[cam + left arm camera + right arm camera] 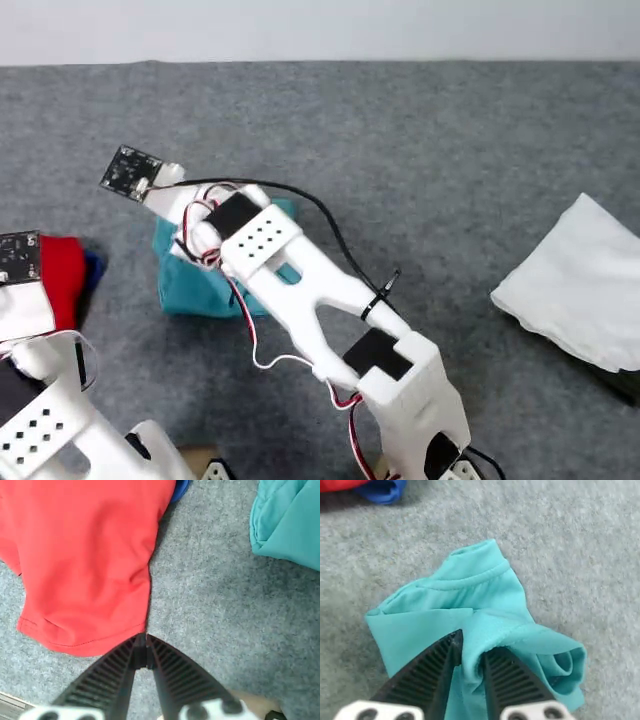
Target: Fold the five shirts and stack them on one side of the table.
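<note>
A crumpled teal shirt (470, 600) lies on the grey table, and my right gripper (472, 646) is shut on a raised fold of it. In the high view the right arm (300, 280) stretches over the teal shirt (195, 285) at centre left. A red shirt (85, 555) lies spread with a blue shirt (180, 487) peeking out beneath it. My left gripper (145, 639) is shut above the red shirt's hem corner and holds nothing. In the high view the red shirt (62, 275) sits at the left edge beside the left arm (40, 420).
A folded white shirt (580, 285) rests at the right edge on something dark (625, 382). Grey carpet-like table surface (430, 170) lies open between the teal shirt and the white one. A pale wall runs along the far edge.
</note>
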